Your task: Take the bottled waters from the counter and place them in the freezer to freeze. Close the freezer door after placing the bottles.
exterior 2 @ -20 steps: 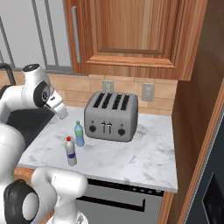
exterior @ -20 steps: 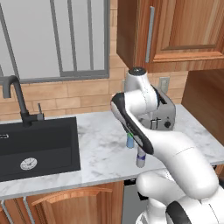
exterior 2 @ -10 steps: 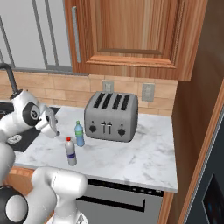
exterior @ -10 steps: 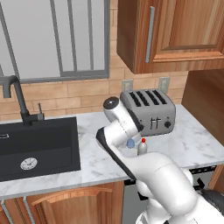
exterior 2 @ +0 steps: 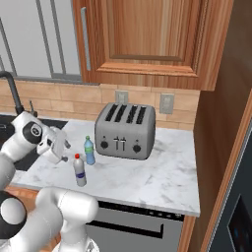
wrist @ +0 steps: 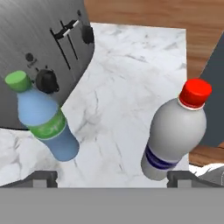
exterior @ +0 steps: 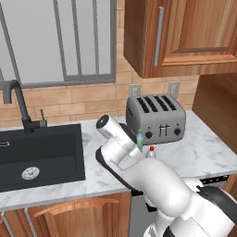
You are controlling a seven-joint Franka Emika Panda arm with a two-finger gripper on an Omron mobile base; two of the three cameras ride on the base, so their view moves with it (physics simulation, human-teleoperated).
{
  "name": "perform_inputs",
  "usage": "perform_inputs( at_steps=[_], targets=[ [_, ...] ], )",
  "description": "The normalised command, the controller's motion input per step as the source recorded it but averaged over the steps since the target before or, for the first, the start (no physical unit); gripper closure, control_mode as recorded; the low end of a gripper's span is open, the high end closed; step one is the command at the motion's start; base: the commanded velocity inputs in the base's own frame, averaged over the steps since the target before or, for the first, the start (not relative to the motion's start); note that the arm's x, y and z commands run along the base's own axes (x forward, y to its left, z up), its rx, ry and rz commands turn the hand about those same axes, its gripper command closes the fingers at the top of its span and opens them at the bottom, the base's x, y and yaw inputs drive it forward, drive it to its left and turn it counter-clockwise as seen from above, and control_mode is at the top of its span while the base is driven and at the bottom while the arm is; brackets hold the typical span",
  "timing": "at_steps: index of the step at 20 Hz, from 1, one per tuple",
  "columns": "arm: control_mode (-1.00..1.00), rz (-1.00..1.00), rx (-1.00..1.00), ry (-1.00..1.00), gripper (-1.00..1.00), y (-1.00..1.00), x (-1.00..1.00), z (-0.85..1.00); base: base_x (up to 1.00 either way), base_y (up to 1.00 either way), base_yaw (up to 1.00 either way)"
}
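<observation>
Two bottled waters stand on the marble counter (exterior 2: 157, 172) in front of the toaster. The green-capped bottle (exterior 2: 89, 150) (exterior: 140, 138) (wrist: 43, 118) is nearer the toaster. The red-capped bottle (exterior 2: 79, 170) (exterior: 151, 152) (wrist: 175, 131) stands closer to the counter's front edge. My gripper (exterior 2: 63, 148) (wrist: 111, 178) hangs low over the counter just left of both bottles, pointing at them. It is open wide with nothing between its fingers, and it touches neither bottle. A slate-grey strip of the freezer door (exterior 2: 244, 197) shows at the far right.
A steel four-slot toaster (exterior 2: 125, 130) stands right behind the bottles. The black sink (exterior: 39, 150) with its faucet lies to the left. Wooden wall cabinets (exterior 2: 142, 34) hang overhead. A dishwasher front (exterior 2: 133, 226) sits under the counter.
The arm has swung down from high over the counter. The hand now sits at bottle height, left of the bottles. The bottles have not moved.
</observation>
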Motion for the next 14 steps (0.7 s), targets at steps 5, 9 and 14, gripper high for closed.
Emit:
perform_inputs(
  at_steps=[5, 9, 14],
  targets=[
    [-1.00, -0.53, -0.13, 0.17, -1.00, 0.00, 0.00, -0.40, 0.00, 0.00, 0.00],
    [-1.00, -0.31, -0.09, 0.05, -1.00, -0.07, 0.00, -0.36, 0.00, 0.00, 0.00],
    [-1.00, -0.01, -0.02, 0.00, -1.00, -0.01, 0.03, -0.04, 0.00, 0.00, 0.00]
  ],
)
